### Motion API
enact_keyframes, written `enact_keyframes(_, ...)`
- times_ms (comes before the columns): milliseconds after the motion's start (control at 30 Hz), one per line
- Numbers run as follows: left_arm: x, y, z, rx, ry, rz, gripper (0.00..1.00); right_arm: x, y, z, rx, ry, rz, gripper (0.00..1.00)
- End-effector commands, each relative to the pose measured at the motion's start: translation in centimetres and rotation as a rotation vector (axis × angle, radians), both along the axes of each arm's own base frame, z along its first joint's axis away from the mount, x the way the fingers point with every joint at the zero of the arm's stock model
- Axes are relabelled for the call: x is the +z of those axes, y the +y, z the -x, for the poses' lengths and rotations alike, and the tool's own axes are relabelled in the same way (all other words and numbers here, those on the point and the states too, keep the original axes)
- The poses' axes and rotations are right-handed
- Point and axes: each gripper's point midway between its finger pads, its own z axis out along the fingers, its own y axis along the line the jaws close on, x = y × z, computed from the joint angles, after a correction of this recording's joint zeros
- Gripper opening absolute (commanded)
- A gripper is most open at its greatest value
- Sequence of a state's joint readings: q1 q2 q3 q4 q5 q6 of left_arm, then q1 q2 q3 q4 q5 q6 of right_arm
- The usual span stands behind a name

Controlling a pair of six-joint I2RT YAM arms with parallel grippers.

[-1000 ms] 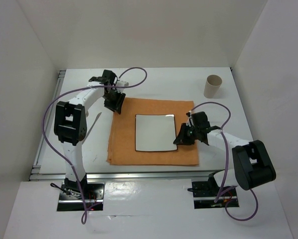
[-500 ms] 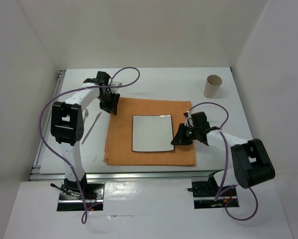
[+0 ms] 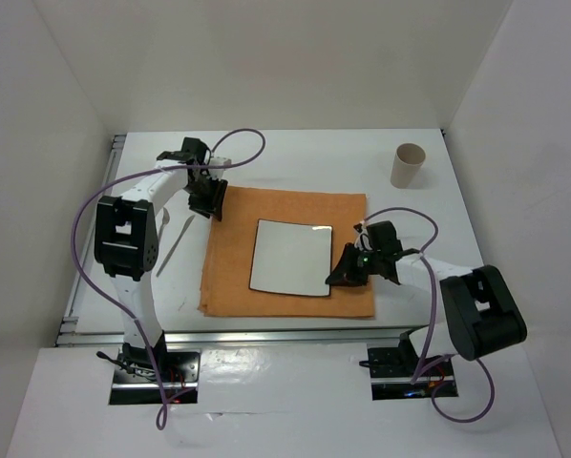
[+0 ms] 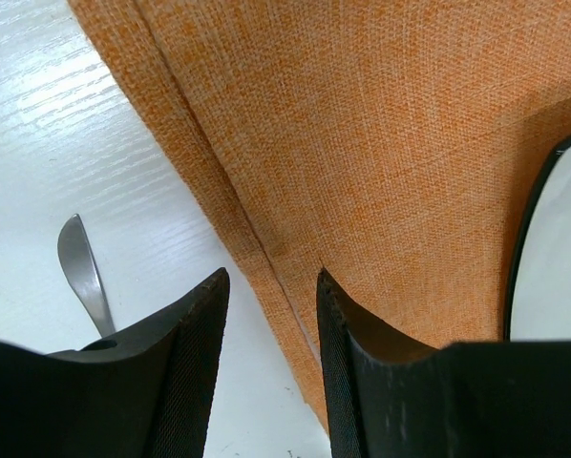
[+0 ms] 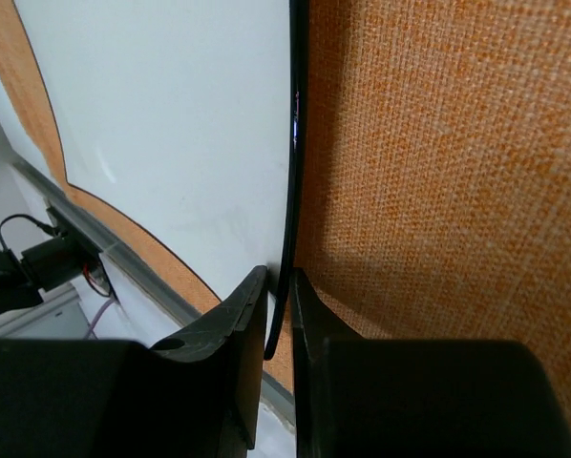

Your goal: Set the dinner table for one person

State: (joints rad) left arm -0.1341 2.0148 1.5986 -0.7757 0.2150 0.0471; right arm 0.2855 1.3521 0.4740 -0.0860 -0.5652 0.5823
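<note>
The white dinner table (image 3: 429,219) carries an orange cloth (image 3: 357,215) with a square white plate (image 3: 287,258), black-rimmed, lying on it. My right gripper (image 3: 335,277) is shut on the plate's right rim; in the right wrist view the jaws (image 5: 279,286) pinch the thin black edge of the plate (image 5: 171,124) over the cloth (image 5: 438,172). My left gripper (image 3: 207,205) is open at the cloth's far left corner. In the left wrist view its jaws (image 4: 271,286) stand either side of the cloth's (image 4: 381,143) hem, holding nothing.
A thin silver utensil (image 3: 176,243) lies on the table left of the cloth; its tip shows in the left wrist view (image 4: 80,267). A beige cup (image 3: 407,165) stands at the far right. Metal rails run along the table's left and near edges.
The plate has slid left and turned slightly with my right gripper on its rim. The cloth has shifted a little left. My left gripper has moved slightly left along the cloth's corner.
</note>
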Motion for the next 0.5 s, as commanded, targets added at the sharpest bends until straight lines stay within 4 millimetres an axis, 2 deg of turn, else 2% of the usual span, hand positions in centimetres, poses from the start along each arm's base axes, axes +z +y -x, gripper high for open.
enact_keyframes(0, 1.3, -0.3, -0.4, 0.004, -0.035, 0.031, 0.49, 0.8, 1.1, -1.7, 0.049, -0.089, -0.030, 0.00)
enact_keyframes(33, 1.3, -0.3, -0.4, 0.004, -0.035, 0.031, 0.49, 0.2, 0.8, -1.7, 0.056, -0.078, -0.006, 0.00)
enact_keyframes(133, 1.3, -0.3, -0.4, 0.004, -0.035, 0.031, 0.49, 0.1, 0.4, -2.5, 0.062, -0.075, 0.047, 0.00)
enact_keyframes(167, 1.3, -0.3, -0.4, 0.004, -0.035, 0.031, 0.49, -0.1, 0.1, -2.3, 0.065, -0.064, 0.071, 0.08)
enact_keyframes(200, 1.3, -0.3, -0.1, 0.004, -0.026, 0.030, 0.49, 0.3, -0.1, -2.7, 0.067, -0.083, 0.082, 0.37)
enact_keyframes(233, 1.7, -0.3, -0.2, 0.004, -0.035, 0.031, 0.49, 0.1, -0.5, -2.6, 0.060, -0.085, 0.109, 0.47)
enact_keyframes(300, 2.0, 0.1, -0.3, 0.013, -0.045, 0.032, 0.49, 1.5, -1.1, -3.3, 0.057, -0.112, 0.155, 0.53)
enact_keyframes(367, 2.6, 0.2, -0.4, 0.007, -0.059, 0.022, 0.49, 2.7, -2.2, -4.6, 0.025, -0.155, 0.233, 0.54)
enact_keyframes(400, 3.4, 0.4, -0.7, 0.011, -0.083, 0.013, 0.49, 4.4, -2.7, -5.8, -0.004, -0.178, 0.255, 0.55)
enact_keyframes(467, 3.7, 0.9, -1.1, 0.022, -0.097, -0.012, 0.49, 5.9, -4.2, -7.9, -0.054, -0.230, 0.339, 0.55)
